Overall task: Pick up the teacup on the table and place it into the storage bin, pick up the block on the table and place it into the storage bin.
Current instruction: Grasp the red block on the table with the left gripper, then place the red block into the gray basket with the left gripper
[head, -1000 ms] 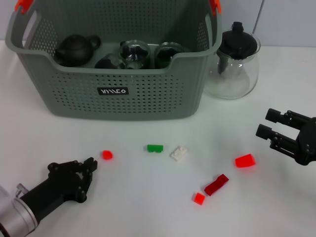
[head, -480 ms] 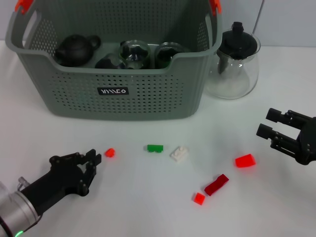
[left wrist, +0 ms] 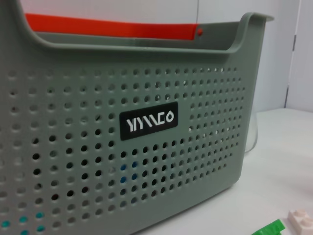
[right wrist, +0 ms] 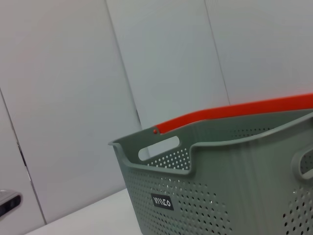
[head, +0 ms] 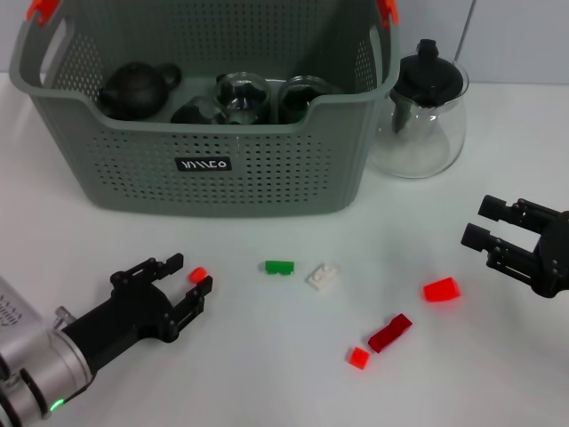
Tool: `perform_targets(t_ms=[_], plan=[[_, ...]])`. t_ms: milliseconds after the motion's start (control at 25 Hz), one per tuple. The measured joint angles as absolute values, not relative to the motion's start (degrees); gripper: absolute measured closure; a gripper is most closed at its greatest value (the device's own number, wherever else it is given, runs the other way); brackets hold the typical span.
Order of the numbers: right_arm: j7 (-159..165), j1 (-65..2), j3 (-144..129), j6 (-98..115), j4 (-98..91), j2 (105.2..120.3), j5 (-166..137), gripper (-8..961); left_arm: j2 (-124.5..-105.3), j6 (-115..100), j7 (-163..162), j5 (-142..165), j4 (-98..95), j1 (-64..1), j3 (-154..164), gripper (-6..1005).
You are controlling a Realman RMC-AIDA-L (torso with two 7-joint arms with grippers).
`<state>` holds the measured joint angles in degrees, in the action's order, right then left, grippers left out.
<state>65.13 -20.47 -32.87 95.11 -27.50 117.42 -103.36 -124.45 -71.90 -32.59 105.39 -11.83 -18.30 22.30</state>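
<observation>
The grey storage bin [head: 204,133] stands at the back left, and its labelled wall fills the left wrist view [left wrist: 146,147]. Two glass teacups [head: 242,94] lie inside it beside a black teapot [head: 135,86]. A small red block [head: 197,274] lies on the white table in front of the bin. My left gripper [head: 191,275] is open, with one finger on each side of that block. Farther right lie a green block [head: 279,267] and a white block [head: 323,277]. My right gripper [head: 481,222] hovers open at the right edge, holding nothing.
A glass pitcher [head: 420,120] with a black lid stands right of the bin. A red wedge [head: 442,289], a dark red brick [head: 389,332] and a small red cube [head: 358,358] lie at the front right. The right wrist view shows the bin [right wrist: 220,196] from afar.
My left gripper has moved forward and to the right, and its open fingers now straddle the small red block. The right arm has stayed put.
</observation>
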Motion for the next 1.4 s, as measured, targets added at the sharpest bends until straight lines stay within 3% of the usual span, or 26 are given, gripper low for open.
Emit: perform_targets(t_ms=[80, 320, 760, 1040, 1400], plan=[[65.13, -20.48, -32.88, 95.13, -27.5, 117.42, -103.36, 358, -124.45, -70.72, -32.52, 105.37, -11.4, -18.88, 22.31, 554], [65.13, -20.47, -32.87, 95.16, -27.5, 117.42, -103.36, 358, -124.49, -67.5, -31.47, 105.37, -9.99, -20.43, 22.22, 475], [65.13, -20.39, -32.81, 95.08, -27.51, 117.42, -103.36, 359, -124.54, -65.49, -31.11, 105.28, -9.38, -21.02, 22.03, 546], [65.13, -20.39, -32.78, 95.04, -27.51, 117.4, -103.36, 359, -124.54, -65.82, -31.11, 105.21, -9.52, -21.0, 22.06, 762], [65.13, -20.42, -32.78, 95.0, -27.51, 117.27, -103.35, 360, -123.85, -77.44, -39.41, 105.88, -14.77, -18.46, 22.25, 788]])
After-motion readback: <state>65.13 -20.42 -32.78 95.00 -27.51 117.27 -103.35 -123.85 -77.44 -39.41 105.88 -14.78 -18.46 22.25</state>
